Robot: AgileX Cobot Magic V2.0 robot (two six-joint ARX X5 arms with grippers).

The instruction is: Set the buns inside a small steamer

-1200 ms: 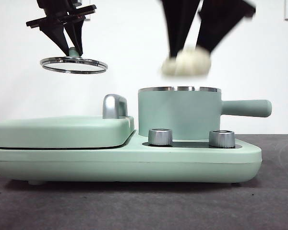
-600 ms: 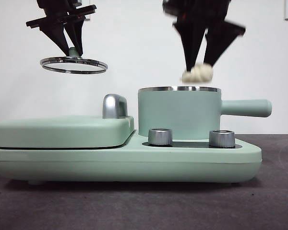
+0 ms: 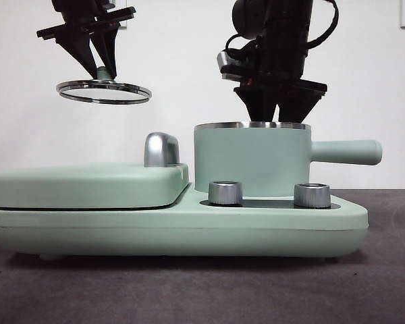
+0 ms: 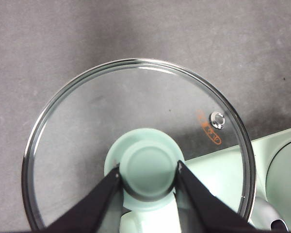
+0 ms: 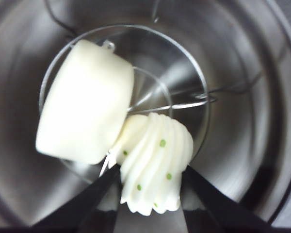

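Reaching down past the steel rim into the small steamer [image 3: 251, 160], right tool [image 5: 150, 182] pinching the pleated bun [image 5: 153, 162], touching the smooth bun [image 5: 85, 128] lying on the wire rack [image 5: 194, 104], both hidden in front view. Holding the glass lid [image 4: 136, 145] aloft, left tool [image 4: 149, 175] clamping its knob, well clear.

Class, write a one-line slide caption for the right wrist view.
Right tool lowers the pleated bun beside the smooth bun on the wire rack inside the small steamer.
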